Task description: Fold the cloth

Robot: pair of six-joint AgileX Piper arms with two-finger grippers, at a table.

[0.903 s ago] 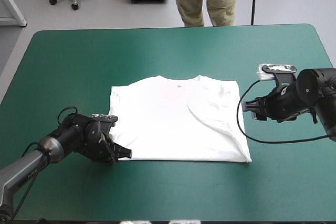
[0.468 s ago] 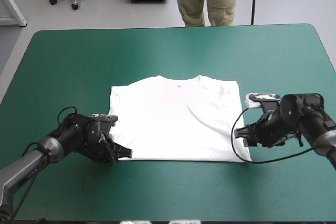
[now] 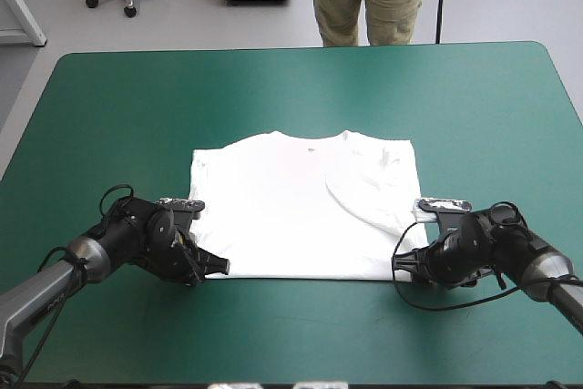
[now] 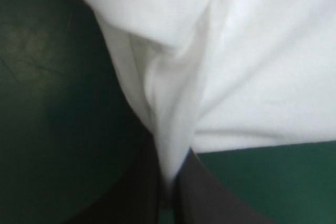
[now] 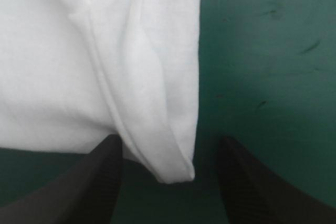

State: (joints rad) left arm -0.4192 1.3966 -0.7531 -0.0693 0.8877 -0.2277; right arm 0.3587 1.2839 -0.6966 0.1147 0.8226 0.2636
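The white T-shirt (image 3: 305, 207) lies flat in the middle of the teal-green table, collar toward the far edge, sleeves folded in. My left gripper (image 3: 219, 268) sits at its near left corner, shut on the T-shirt; the left wrist view shows the T-shirt (image 4: 173, 103) bunched up from between the black fingers (image 4: 202, 192). My right gripper (image 3: 401, 266) is low at the near right corner, open. In the right wrist view that corner of the T-shirt (image 5: 173, 166) lies between the two spread fingers (image 5: 100, 177), untouched.
Bare teal-green cover (image 3: 301, 88) surrounds the T-shirt on every side. The right arm's wrist rests close to the table near the front edge (image 3: 474, 380).
My right arm has swung down and toward the near edge, from beside the T-shirt's right side to its near right corner. The left gripper has stayed in place on its corner.
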